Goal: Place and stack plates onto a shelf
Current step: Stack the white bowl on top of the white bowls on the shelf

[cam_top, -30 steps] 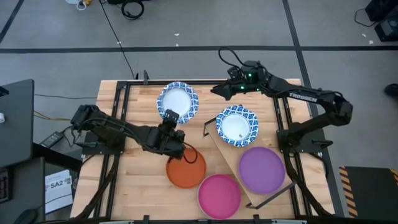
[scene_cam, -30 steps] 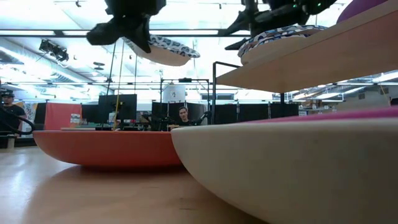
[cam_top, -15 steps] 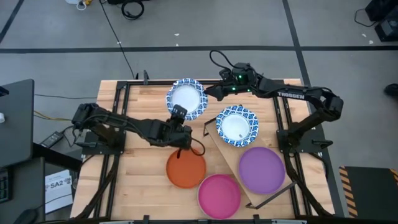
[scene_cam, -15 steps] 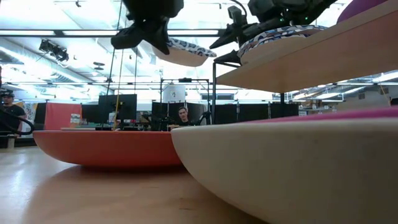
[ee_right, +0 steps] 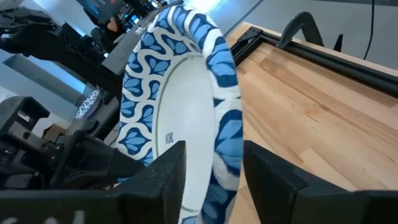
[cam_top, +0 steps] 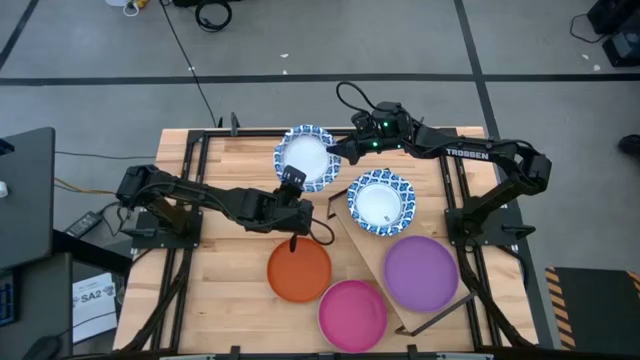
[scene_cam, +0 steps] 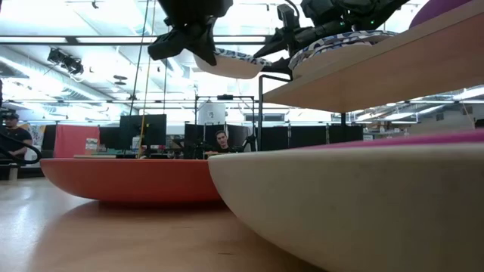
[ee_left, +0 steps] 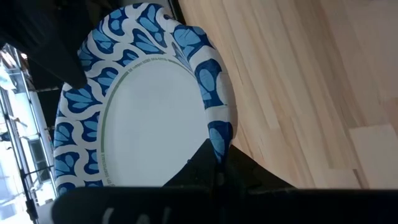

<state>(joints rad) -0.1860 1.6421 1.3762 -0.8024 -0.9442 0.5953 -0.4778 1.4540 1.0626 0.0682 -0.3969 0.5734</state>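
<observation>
A blue-and-white plate (cam_top: 306, 158) hangs in the air over the table's far middle, with my left gripper (cam_top: 292, 184) shut on its near rim. My right gripper (cam_top: 336, 154) stands open at the plate's right rim, one finger on each side of it (ee_right: 227, 146). A second blue-and-white plate (cam_top: 380, 200) and a purple plate (cam_top: 422, 272) lie flat on the light-wood shelf (cam_top: 365, 245). An orange-red plate (cam_top: 298, 270) and a pink plate (cam_top: 352, 313) rest on the tabletop. My left gripper pinches the plate's patterned rim (ee_left: 217, 140) between its two fingers, one on the upper face and one beneath. It comes from the table's left and near side, slanting downward. The plate is lifted clear and tilted. My right gripper's fingers (ee_right: 268, 177) straddle the opposite rim; whether they touch it I cannot tell.
The shelf stands slantwise on black metal legs (cam_top: 335, 205) at the table's right. Black frame rails (cam_top: 200, 160) run along the table's left and right sides. Bare wood lies at the table's far left (cam_top: 225, 160). People and monitors show in the room beyond.
My left gripper has carried the blue-and-white plate toward the table's right and far edge, turning its wrist, so the plate has met my right gripper. My right gripper has come toward the left and sunk a little, its fingers now around the plate's rim.
</observation>
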